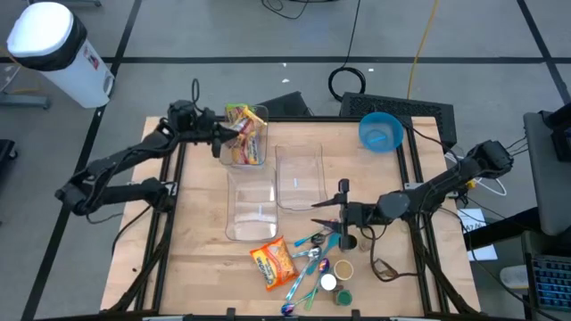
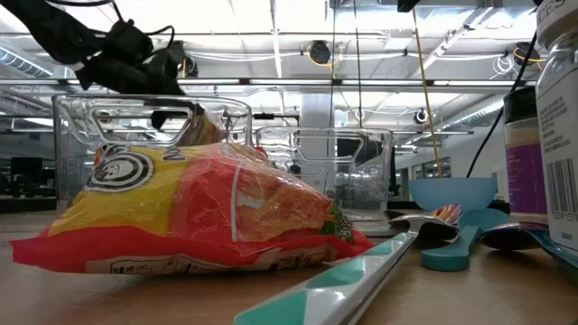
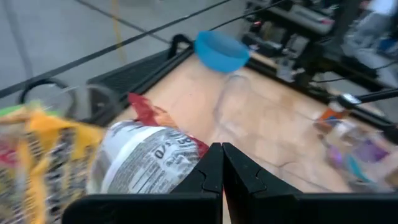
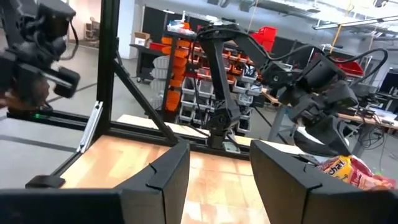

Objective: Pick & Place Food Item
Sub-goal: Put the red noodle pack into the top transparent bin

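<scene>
Three clear plastic containers sit on the wooden table (image 1: 196,223): one at the far side (image 1: 246,143) already holding snack bags, a second beside it toward the middle (image 1: 299,176), and a third nearer the front (image 1: 251,205). The left gripper (image 1: 230,135) is at the far container, its fingers (image 3: 211,171) pressed together on the edge of a crinkled snack packet (image 3: 146,162) with a silver printed back and red trim, held over that container's opening. The right gripper (image 1: 321,214) hovers high near the middle of the table, just beyond the scattered cutlery; its fingers (image 4: 163,174) stand apart with nothing between them. At the front of the table lies an orange and yellow snack bag (image 1: 273,261), and next to it a heap of coloured spoons (image 1: 310,254) and small round lids. A blue bowl (image 1: 381,131) rests at the far right corner.
</scene>
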`<state>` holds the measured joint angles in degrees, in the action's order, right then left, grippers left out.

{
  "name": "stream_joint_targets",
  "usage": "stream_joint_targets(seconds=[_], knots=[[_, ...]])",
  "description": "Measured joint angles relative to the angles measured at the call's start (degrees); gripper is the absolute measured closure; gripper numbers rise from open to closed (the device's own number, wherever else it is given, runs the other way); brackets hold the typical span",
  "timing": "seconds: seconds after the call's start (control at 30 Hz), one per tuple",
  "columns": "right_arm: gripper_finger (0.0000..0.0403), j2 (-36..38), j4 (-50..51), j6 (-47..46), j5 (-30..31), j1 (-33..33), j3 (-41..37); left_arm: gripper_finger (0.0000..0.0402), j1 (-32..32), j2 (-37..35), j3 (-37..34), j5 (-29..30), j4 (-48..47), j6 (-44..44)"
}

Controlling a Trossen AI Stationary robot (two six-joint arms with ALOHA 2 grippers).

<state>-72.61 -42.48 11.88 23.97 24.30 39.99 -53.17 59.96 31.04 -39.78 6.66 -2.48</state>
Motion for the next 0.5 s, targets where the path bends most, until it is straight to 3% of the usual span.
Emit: stream_joint_targets(seconds=[0.3,0.5], knots=[[0.0243,0.1,-1.0,3.2,0.0,0.0,0.0,0.0401,4.0,-4.2,0.0,-1.1,2.2,-2.6],[0.0243,1.0,-1.0,5.5,0.0,0.0,0.0,0.0401,4.2,-5.5,-0.1,3.6,-1.9,-2.6]])
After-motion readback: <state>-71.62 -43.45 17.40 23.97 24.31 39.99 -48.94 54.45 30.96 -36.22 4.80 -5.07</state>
